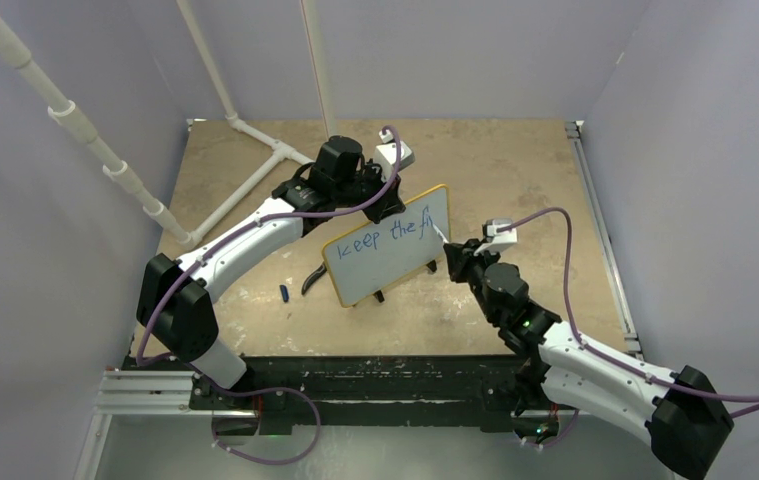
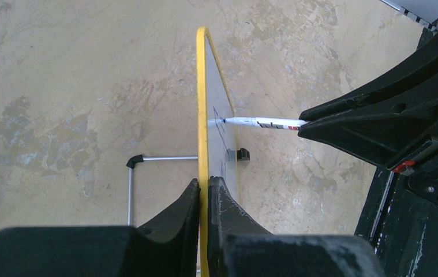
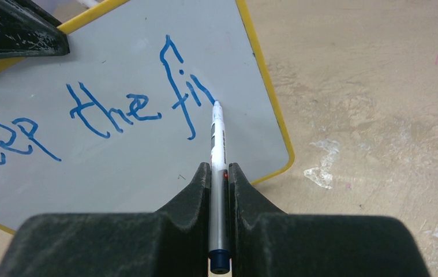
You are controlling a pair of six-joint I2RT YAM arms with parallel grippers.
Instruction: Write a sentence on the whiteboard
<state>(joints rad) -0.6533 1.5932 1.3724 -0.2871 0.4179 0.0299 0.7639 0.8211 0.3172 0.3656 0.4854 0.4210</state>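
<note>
Tan tabletop (image 1: 515, 170); left gripper (image 2: 205, 187) pinches whiteboard (image 3: 147, 158) edge, right gripper (image 3: 219, 170) pinches marker (image 3: 217, 130); sentence (image 3: 135, 112) start cropped (wrist view).

Soft, even overhead light filled the enclosure we photographed, leaving only faint shadows under the arms (image 1: 255, 235) on the table (image 1: 515, 170). The whiteboard (image 3: 118, 167) looked dull grey and matte. In close-up, the sentence (image 3: 115, 112) and marker (image 3: 218, 133) were sharp; the fingers (image 2: 176, 222) nearest our lens were slightly soft.
</note>
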